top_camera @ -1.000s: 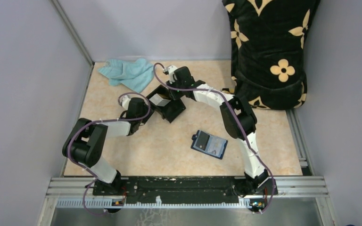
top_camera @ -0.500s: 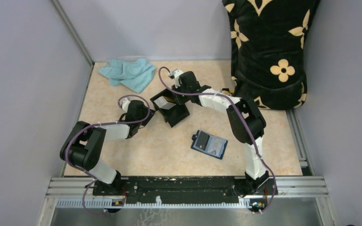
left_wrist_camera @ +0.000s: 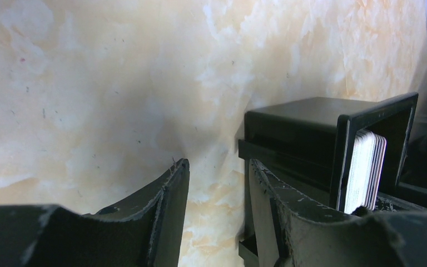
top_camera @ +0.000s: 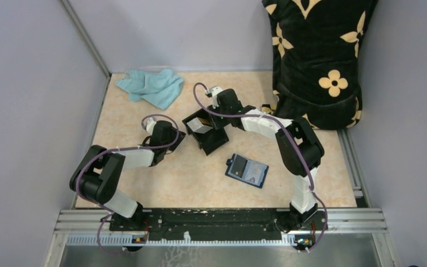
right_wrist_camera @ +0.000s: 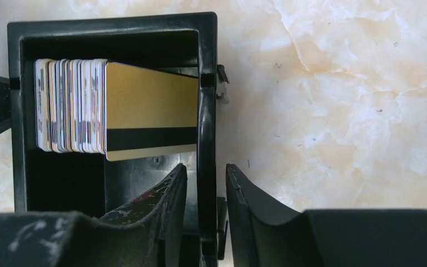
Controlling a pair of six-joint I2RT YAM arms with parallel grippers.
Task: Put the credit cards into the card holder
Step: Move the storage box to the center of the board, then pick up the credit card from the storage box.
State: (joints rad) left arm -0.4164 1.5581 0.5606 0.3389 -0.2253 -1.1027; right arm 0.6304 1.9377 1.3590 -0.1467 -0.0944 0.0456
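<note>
Starting with the top view: the card holder (top_camera: 247, 170) was seen lying flat on the table (top_camera: 189, 178) at lower centre-right, well apart from both arms. The credit cards (top_camera: 202, 127) were stacked on edge inside the black box (top_camera: 214, 142) at frame centre. The cards were judged light, stiff and slick, best pinched across the flat faces at an exposed edge, one at a time.

Left wrist view: the left gripper (left_wrist_camera: 218, 178) was found part open with nothing held. Its finger (left_wrist_camera: 289, 222) at lower right was hard against the box; contact could not be told.

Right wrist view: the right gripper (right_wrist_camera: 205, 169) was set astride the box's right-hand wall, slim gaps showing either side, nothing clamped. A gold card (right_wrist_camera: 150, 111) leaned off the stack at upper left, untouched.
</note>
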